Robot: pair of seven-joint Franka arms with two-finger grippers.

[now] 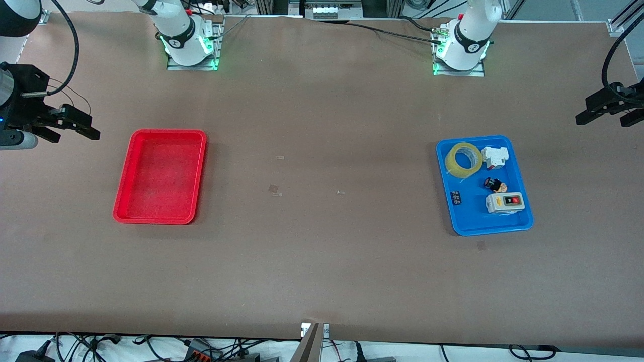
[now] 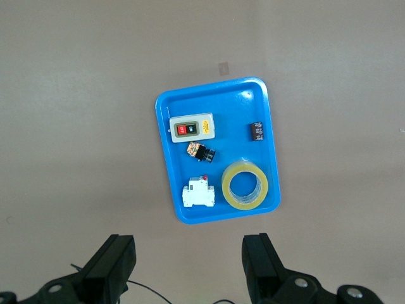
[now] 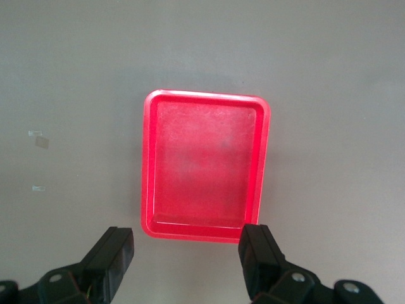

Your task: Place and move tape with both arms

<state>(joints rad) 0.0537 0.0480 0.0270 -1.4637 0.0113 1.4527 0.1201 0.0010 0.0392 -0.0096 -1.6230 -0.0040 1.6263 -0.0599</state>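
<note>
— Nearest the front camera in the blue tray (image 1: 523, 223) sits the switch box (image 1: 505, 203), white-grey with red and black buttons. Where is the tape?

— Tape (image 1: 464, 160) lies flat in the same tray, in the corner nearest the robots' bases on the side facing the table's middle. A white breaker (image 1: 493, 157) stands just beside it; a small black-and-tan part (image 1: 495, 184) and a small black part (image 1: 456, 197) lie between tape and box.

— And the grippers?

— Left gripper (image 1: 610, 110) waits above the table's edge at the left arm's end, jaws wide, holding nothing. Right gripper (image 1: 63, 126) hovers at the right arm's end, jaws wide and empty too, beside the red tray (image 1: 123, 213), which holds nothing.
</note>
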